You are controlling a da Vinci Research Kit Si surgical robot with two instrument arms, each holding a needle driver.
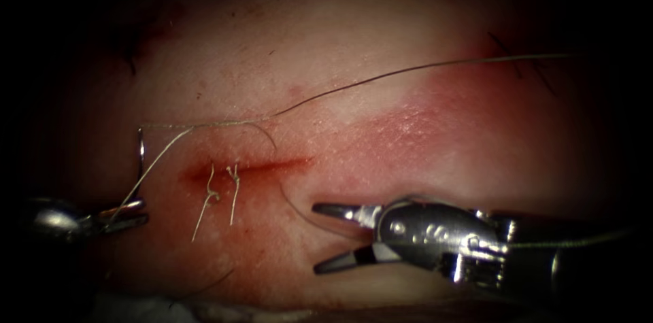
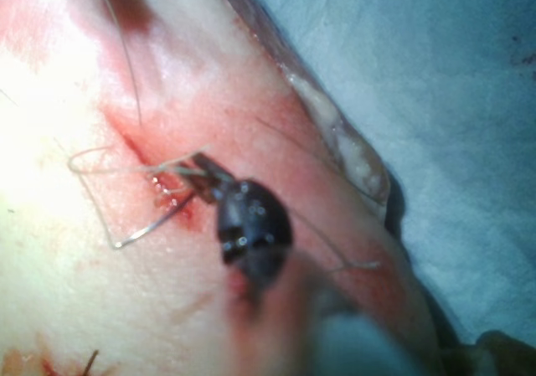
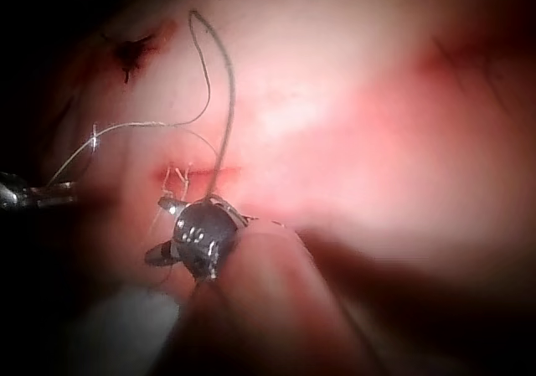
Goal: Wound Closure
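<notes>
A: Obstructions at the cut (image 1: pixel 258 165)?
B: Two tied stitches (image 1: pixel 221 190) cross its left half; thread (image 1: pixel 381 78) spans the tissue (image 1: pixel 381 132) above.
A: Free room?
B: Bare tissue right of the cut; the right tool (image 1: pixel 325 238), jaws apart, sits below.

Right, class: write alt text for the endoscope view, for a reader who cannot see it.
The left tool, jaws shut, holds the curved needle near one end, clear of the tissue, left of the cut. The right tool hangs open and empty below the cut. Thread trails from the needle up to the right; two stitches cross the cut.
</notes>
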